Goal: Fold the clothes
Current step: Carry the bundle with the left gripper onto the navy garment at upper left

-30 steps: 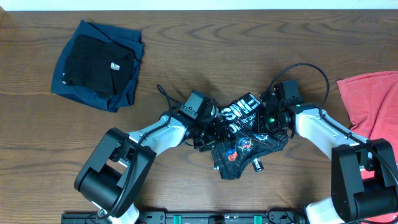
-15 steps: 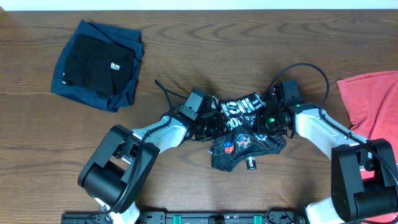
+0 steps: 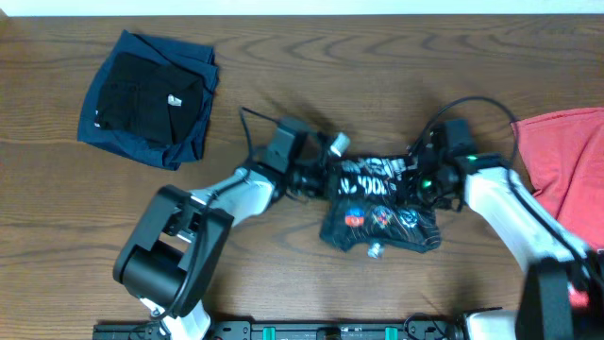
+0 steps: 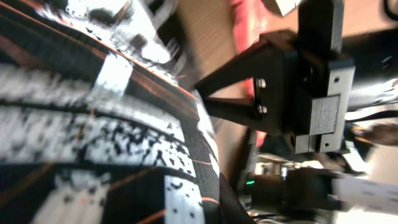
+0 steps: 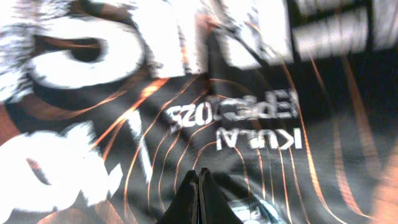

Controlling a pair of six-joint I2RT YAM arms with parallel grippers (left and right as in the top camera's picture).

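The black jersey (image 3: 377,210) with orange contour lines and white lettering hangs bunched between my two grippers at the middle of the table. My left gripper (image 3: 322,177) is shut on its left upper edge. My right gripper (image 3: 422,179) is shut on its right upper edge. The left half of the left wrist view is filled with lettered jersey cloth (image 4: 93,124), and the right gripper's dark body shows at the right. In the right wrist view my right gripper (image 5: 199,177) has its fingers pressed together against the jersey cloth (image 5: 249,118).
A folded navy and black garment (image 3: 146,99) lies at the back left. A red T-shirt (image 3: 566,161) lies at the right edge. The right arm's gripper body (image 4: 305,81) looms close in the left wrist view. Cables arc over both wrists.
My left gripper has shut on the jersey. Both grippers have moved up, lifting the jersey's upper edge between them.
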